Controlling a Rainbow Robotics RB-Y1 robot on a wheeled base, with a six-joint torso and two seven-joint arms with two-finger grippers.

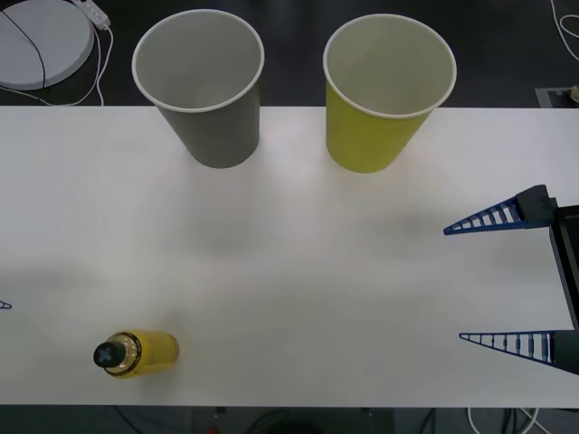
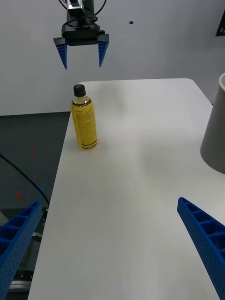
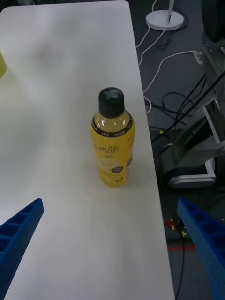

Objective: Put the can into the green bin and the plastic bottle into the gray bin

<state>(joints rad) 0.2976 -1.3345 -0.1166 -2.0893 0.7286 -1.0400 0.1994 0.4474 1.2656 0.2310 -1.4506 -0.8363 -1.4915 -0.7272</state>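
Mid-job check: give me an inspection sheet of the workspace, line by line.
Surface: white table, bare between items.
Job's things: plastic bottle upright near front left edge; gray bin and green bin upright at the far edge, gray one to the left; can: nothing seen.
Clutter: nothing seen.
Hands: right hand open over right side; left hand open, over the table's left side beyond the bottle.
Cables: white cables on floor.
Surroundings: round white base, dark floor.

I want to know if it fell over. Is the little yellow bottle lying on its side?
No, the plastic bottle stands upright on the white table, its black cap on top.
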